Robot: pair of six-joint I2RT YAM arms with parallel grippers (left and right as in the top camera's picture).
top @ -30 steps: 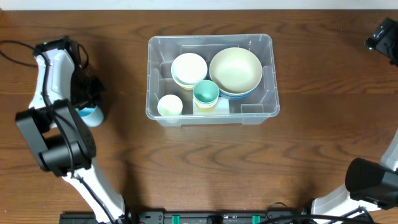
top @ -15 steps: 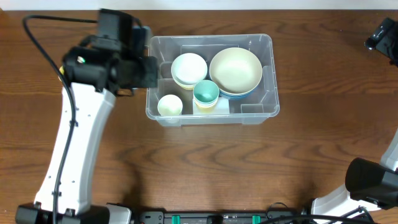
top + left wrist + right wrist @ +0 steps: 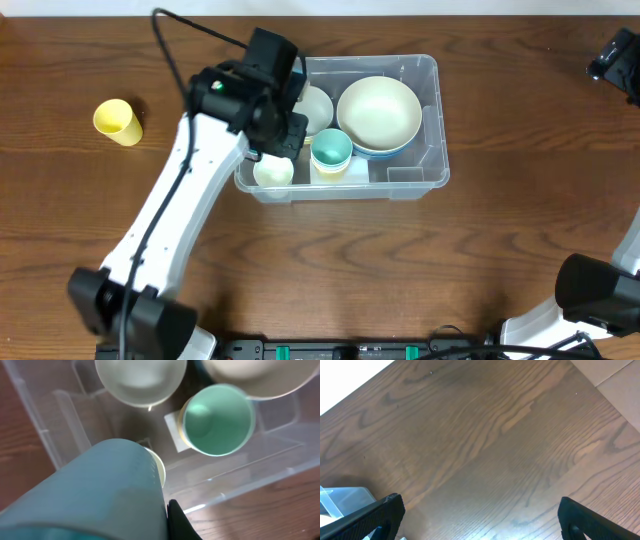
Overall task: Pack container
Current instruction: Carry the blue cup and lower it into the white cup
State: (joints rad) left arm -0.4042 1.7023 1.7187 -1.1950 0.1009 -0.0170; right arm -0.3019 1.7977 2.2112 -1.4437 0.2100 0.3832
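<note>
Overhead: straight down. Left wrist: close over container [image 3: 250,477], shared with overhead. Right wrist: table [image 3: 495,450].

Robotics lab or data-collection bench, not a home: bare dark wood-grain table [image 3: 330,260] with two white-and-black robot arms rising from its near edge, the left arm [image 3: 170,215] trailing a loose black cable [image 3: 205,27], the right arm's base [image 3: 600,290] at the near right corner. A black rail [image 3: 345,350] with green connectors runs along the near edge. The only props are plastic cups and bowls in a clear container [image 3: 405,172], a lone yellow cup [image 3: 118,122] far left and a blue cup in the left gripper.
</note>
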